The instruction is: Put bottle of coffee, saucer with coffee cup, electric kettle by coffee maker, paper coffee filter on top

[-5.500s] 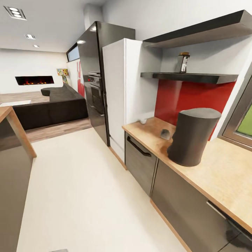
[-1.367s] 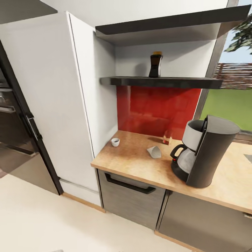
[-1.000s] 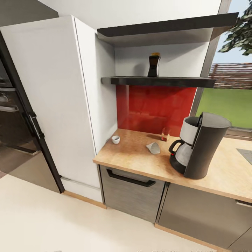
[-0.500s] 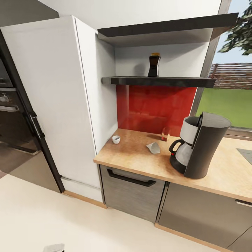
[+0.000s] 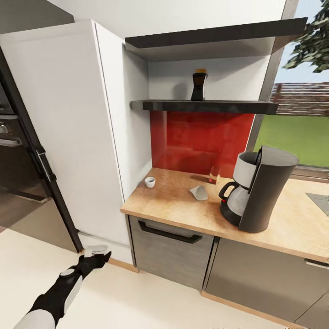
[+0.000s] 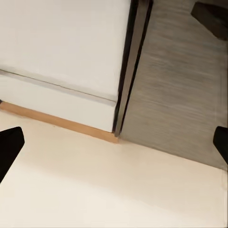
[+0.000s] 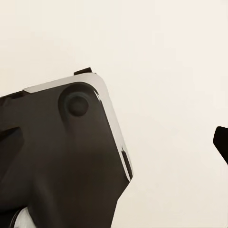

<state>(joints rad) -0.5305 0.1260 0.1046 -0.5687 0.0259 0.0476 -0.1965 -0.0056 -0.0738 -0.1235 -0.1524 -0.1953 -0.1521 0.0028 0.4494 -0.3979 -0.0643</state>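
Note:
The black coffee maker (image 5: 258, 189) with its glass carafe stands on the wood-grain kitchen countertop (image 5: 178, 208). Left of it lie a pale paper coffee filter (image 5: 199, 192) and, near the white cabinet, a small white coffee cup (image 5: 150, 182). The dark bottle of coffee (image 5: 198, 85) with a tan cap stands on the lower black kitchen shelf (image 5: 228, 107). My left gripper (image 5: 96, 255) hangs low over the floor, well below the counter's left end, open (image 6: 114, 145) with nothing between its fingers. My right gripper (image 7: 114, 142) is open over the floor. The saucer and the electric kettle are out of view.
A tall white cabinet (image 5: 68, 128) borders the counter's left end, with a black oven column (image 5: 13, 151) beyond. Grey cabinet fronts (image 5: 171, 256) run under the counter. A small orange-tinted glass (image 5: 214, 174) stands by the red backsplash. A second black shelf (image 5: 214, 39) sits above. A window is at right.
My left arm has risen into the head view at the lower left, its gripper pointing toward the cabinet base. The view has shifted only slightly; the counter's things have not moved.

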